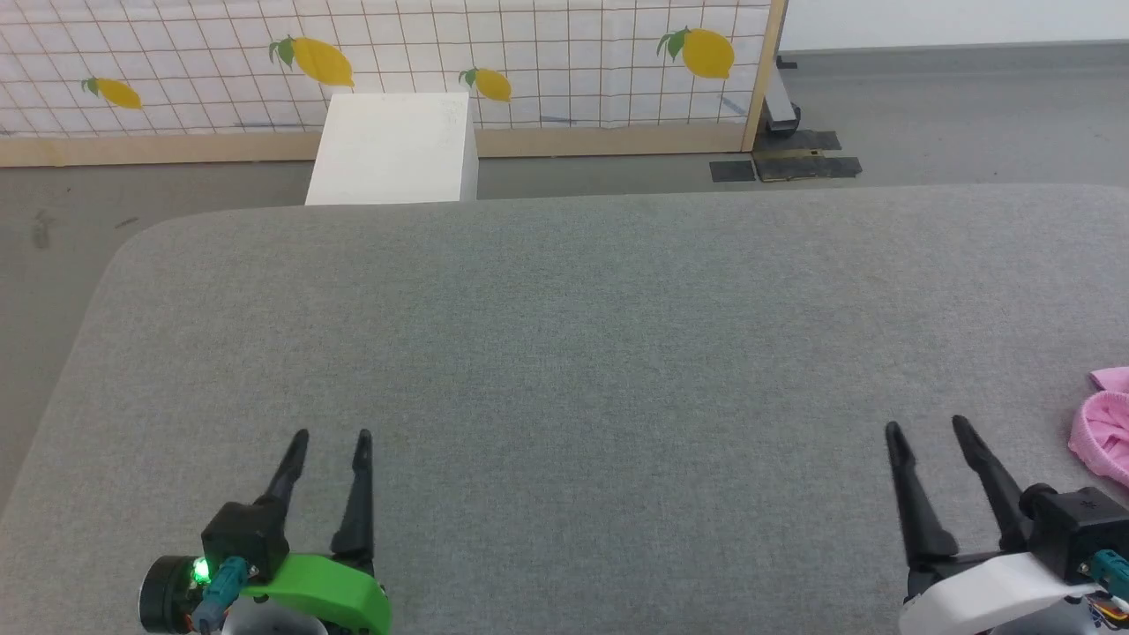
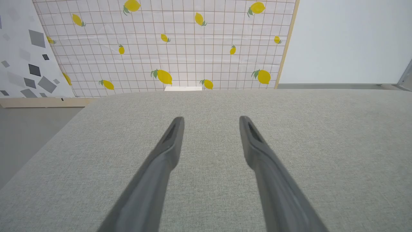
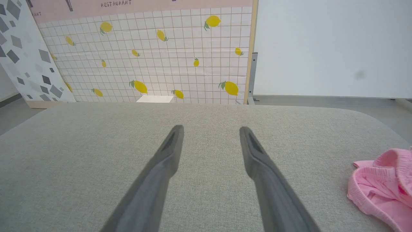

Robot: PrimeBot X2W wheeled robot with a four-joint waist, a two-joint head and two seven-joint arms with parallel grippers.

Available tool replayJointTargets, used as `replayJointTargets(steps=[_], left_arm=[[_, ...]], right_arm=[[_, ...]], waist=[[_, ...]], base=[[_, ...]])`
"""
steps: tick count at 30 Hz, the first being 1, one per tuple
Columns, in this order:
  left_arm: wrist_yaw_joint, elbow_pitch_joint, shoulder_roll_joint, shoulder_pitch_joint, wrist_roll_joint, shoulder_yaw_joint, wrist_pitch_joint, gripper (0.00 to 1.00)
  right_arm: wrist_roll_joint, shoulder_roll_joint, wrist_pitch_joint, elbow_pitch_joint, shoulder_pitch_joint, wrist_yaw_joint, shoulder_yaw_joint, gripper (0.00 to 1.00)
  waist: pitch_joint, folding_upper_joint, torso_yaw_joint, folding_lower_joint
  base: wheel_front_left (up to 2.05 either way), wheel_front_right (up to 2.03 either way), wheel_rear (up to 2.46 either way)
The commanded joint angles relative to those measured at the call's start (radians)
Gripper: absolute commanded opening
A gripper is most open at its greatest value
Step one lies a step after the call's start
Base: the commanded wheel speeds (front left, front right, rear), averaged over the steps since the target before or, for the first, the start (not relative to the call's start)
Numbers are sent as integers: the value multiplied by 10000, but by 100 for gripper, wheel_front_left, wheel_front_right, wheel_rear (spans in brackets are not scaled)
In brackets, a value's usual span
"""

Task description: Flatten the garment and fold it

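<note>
1. Grey woven fabric covered the broad, round-cornered surface (image 1: 573, 309) before the robot. Beyond its far edge stood a lemon-print panel (image 1: 529, 70) of white grid squares in a wooden frame. A white box (image 1: 392, 150) sat on the floor between the two.
2. The word "RESTAURANT" (image 3: 116, 4) ran in dark capitals across a pink band above the lemon print, as the right wrist camera caught it. A cut-off fragment (image 3: 36, 14) ending in "ANT" sat lower left of it.
3. The garment (image 1: 1107, 432), bright pink and crumpled in a heap, lay by the surface's right edge, to the right of the right gripper and apart from it. The head view clipped it at the frame. The right wrist view (image 3: 383, 183) showed more of it, including a gathered, ribbed band along its rim.
4. The left gripper (image 1: 332, 437), on a green housing (image 1: 326, 595) with a lit green lamp (image 1: 201, 571), hung over the near left part of the surface. Its fingers were spread with nothing between them, which its own wrist view (image 2: 211, 119) confirmed.
5. The right gripper (image 1: 926, 425), on a white housing (image 1: 988, 591), sat toward the near right. Its fingers were likewise parted and empty (image 3: 211, 128).
6. Both wrist cameras took in a second panel (image 2: 22, 58) scattered with grey shapes, leaning left of the lemon print, and a plain white wall (image 3: 331, 48) to its right. The head camera took in black mats (image 1: 794, 163) on the floor by the frame's right post.
</note>
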Motion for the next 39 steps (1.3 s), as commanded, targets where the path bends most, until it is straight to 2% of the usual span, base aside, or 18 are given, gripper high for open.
replayJointTargets(steps=[1,39], left_arm=[[-1,1,-2,0,3,-2,2,0],[-193,-369,-586,-29,929,633,792,0]], right_arm=[[-3,-2,0,6,-2,0,-1,0],[-337,9,-112,652,-540,-5,135,0]], waist=[[0,0,0,1],[-73,24,64,1]], base=[[0,0,0],[0,0,0]])
